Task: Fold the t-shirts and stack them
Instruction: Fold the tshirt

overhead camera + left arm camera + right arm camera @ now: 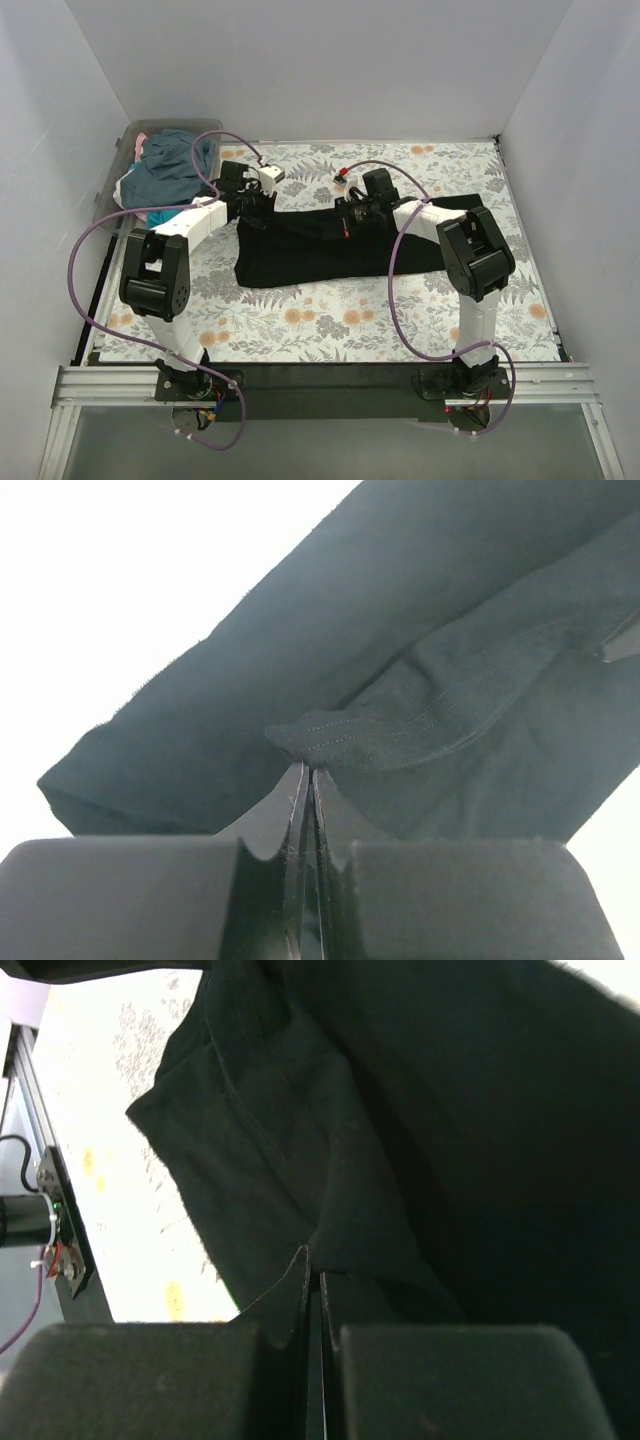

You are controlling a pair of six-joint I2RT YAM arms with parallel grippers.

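Here, from above, the black t-shirt point(315, 250) lies spread across the middle of the flowered table cover point(330, 325), long side running left to right. The left gripper point(248, 203) sits at its far left corner and the right gripper point(360, 212) at its far edge nearer the right. Both hold the cloth raised above the table, with a fold stretched between them. At the far left corner of the table a clear bin point(118, 150) holds the other shirts point(172, 168), a heap of blue, teal and pink.

In the left wrist view, the two fingers point(285, 815) are pressed together with their tips pinching a stitched hem fold of the black shirt. The rest of the cloth stretches away up and to the right.

In the right wrist view, the fingers point(290, 1305) are likewise clamped together, nipping a fold of the same black cloth right at their tips. The shirt fills the space beyond them, with the bright cover showing on the left.
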